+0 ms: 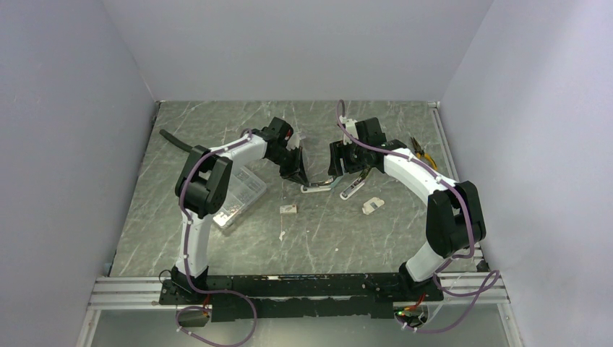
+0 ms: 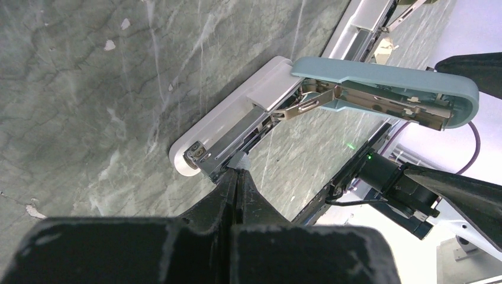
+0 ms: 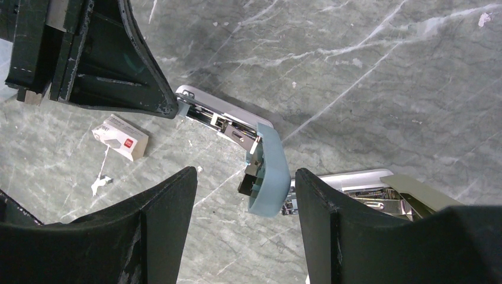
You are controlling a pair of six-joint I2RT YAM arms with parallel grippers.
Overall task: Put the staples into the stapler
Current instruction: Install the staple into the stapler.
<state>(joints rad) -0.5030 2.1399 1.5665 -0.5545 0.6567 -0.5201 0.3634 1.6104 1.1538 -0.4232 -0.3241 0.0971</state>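
The stapler (image 2: pixel 237 112) lies on the marble table with its white base down and its blue lid (image 2: pixel 385 89) swung up, so the metal magazine shows. My left gripper (image 2: pixel 237 173) is shut, its tips against the magazine's end, where a small grey ribbed piece shows. From above, the left gripper (image 1: pixel 302 179) sits at the stapler's (image 1: pixel 318 189) left end. My right gripper (image 3: pixel 243 201) is open around the raised blue lid (image 3: pixel 269 171) without touching it. The staples (image 3: pixel 121 137), a small white box with a red mark, lie on the table in front of the stapler (image 1: pixel 288 209).
A second stapler (image 3: pixel 367 189) with a greyish lid lies open just right of the first (image 1: pixel 353 188). A clear compartment case (image 1: pixel 242 195) sits by the left arm. A small white piece (image 1: pixel 372 206) and pliers (image 1: pixel 423 153) lie on the right. White scraps (image 3: pixel 100 180) dot the table.
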